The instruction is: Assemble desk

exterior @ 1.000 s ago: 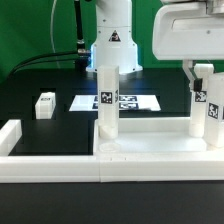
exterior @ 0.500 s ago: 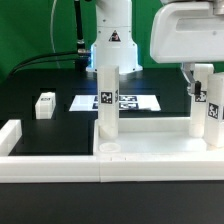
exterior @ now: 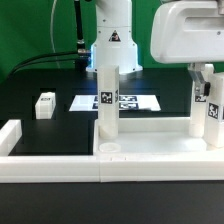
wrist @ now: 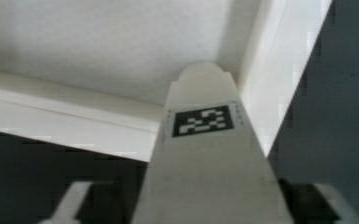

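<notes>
The white tabletop (exterior: 150,147) lies flat against the front border wall. Three white desk legs stand upright at it: one mid-scene (exterior: 105,105), two at the exterior view's right (exterior: 211,122). My gripper (exterior: 209,92) comes down over one of the right legs, its fingers open on both sides. In the wrist view that tagged leg (wrist: 202,120) fills the space between my fingers (wrist: 73,200), with the gripper (wrist: 197,205) still open around it and the tabletop's rim (wrist: 87,105) beyond. A fourth leg (exterior: 45,103) lies loose on the black table at the exterior view's left.
The long low white border wall (exterior: 60,165) runs along the front and turns back at the exterior view's left. The marker board (exterior: 130,101) lies flat behind the middle leg. The robot's base (exterior: 112,50) stands at the back, with cables beside it.
The fingers have stayed open at the sides of a right-hand leg. The gripper has turned; the other parts have stayed where they were.
</notes>
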`<action>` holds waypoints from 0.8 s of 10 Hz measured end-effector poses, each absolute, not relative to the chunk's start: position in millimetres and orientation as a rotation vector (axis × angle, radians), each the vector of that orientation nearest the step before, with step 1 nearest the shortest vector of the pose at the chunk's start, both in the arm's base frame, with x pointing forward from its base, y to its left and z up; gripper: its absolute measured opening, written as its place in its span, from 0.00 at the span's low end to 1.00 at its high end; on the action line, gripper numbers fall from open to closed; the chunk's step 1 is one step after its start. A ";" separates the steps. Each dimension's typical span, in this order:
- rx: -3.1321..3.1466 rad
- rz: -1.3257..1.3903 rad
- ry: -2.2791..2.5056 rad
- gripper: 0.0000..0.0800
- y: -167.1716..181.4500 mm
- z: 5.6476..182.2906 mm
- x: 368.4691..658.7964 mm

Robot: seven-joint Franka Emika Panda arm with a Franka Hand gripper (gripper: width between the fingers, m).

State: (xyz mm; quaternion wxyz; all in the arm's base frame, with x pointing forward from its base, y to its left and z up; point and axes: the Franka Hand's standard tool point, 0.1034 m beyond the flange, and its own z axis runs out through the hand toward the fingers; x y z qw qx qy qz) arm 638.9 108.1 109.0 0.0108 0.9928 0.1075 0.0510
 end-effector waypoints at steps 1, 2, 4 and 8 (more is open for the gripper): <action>3.098 0.159 0.336 0.37 108.2 109.0 638.8; 3.098 0.159 0.335 0.37 107.8 108.8 638.8; 3.105 0.159 0.280 0.36 107.7 108.7 638.8; 3.135 0.162 -0.240 0.36 105.4 107.6 640.7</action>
